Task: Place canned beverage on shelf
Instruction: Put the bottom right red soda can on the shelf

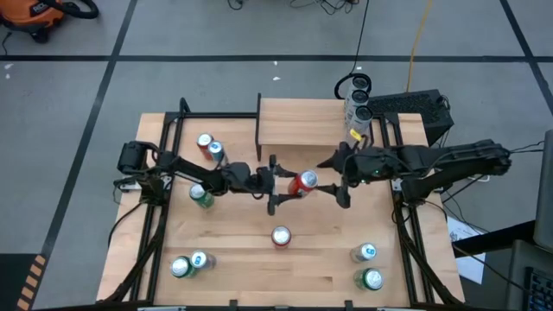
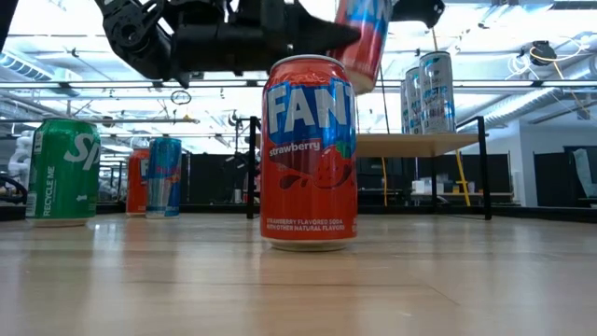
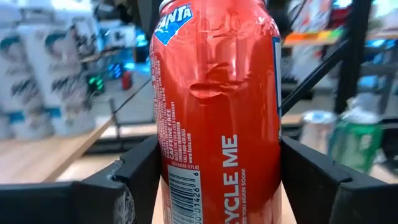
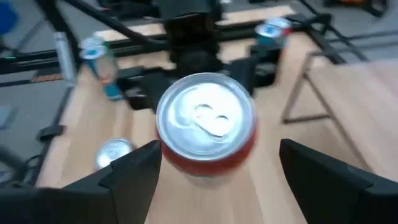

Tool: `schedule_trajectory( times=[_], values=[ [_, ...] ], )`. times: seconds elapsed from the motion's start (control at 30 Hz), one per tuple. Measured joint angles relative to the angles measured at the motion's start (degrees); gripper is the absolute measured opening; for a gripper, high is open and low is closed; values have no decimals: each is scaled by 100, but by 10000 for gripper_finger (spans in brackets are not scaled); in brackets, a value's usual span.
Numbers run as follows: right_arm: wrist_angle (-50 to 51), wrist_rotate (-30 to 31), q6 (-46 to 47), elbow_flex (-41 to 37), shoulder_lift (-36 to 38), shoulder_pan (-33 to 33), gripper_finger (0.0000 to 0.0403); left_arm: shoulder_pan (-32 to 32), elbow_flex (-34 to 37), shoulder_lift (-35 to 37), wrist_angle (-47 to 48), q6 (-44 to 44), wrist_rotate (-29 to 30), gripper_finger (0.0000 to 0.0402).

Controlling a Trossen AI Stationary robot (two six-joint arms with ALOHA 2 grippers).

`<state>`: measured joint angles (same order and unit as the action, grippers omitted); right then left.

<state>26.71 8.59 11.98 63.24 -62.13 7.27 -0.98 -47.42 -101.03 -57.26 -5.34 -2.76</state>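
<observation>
Jaws of the left gripper (image 1: 278, 184) were clamped on a red Fanta can (image 1: 304, 181), one dark finger (image 3: 134, 177) pressed to each side of its dented wall, and the can hung above the surface (image 1: 320, 268) rather than standing on it. From the low view the same can (image 2: 362, 37) showed tilted, high up, beside the dark arm. Directly opposite, the right gripper (image 1: 339, 186) faced the can's silver top (image 4: 205, 118); its jaws stood wide, a finger (image 4: 134, 171) well clear on either side, touching nothing. The two grippers met nearly nose to nose over the middle of the surface, with the can between them.

Beyond both sets of jaws stood the shelf (image 1: 302, 123), a raised light-wood board on black legs, with tall pale cans (image 1: 358, 108) at its far corner. Nearer than the jaws, a second red can (image 1: 281, 236) stood upright alone. To the outer side of the left gripper were a green can (image 1: 201, 197) and a red and blue pair (image 1: 210, 147).
</observation>
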Motion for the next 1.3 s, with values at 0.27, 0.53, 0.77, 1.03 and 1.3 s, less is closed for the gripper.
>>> schedule_trajectory(
  times=[0.27, 0.53, 0.77, 1.03, 1.3],
  values=[
    [-553, -124, -779, -2, -274, -4, 313, 146, 2, -4, -126, 6, -345, 260],
    [-718, -81, -716, -2, -519, -11, 313, 176, 9, -7, -135, -10, -463, 260],
    [-494, -191, -521, 2, -516, -181, 268, 177, 13, -17, -143, -4, -451, 260],
    [-104, 154, -560, 324, -510, -208, 244, 271, 7, -7, -78, 22, 57, 296],
    [719, 983, -748, 1117, -508, -265, 216, 352, -15, 66, -79, -123, 994, 370]
  ],
)
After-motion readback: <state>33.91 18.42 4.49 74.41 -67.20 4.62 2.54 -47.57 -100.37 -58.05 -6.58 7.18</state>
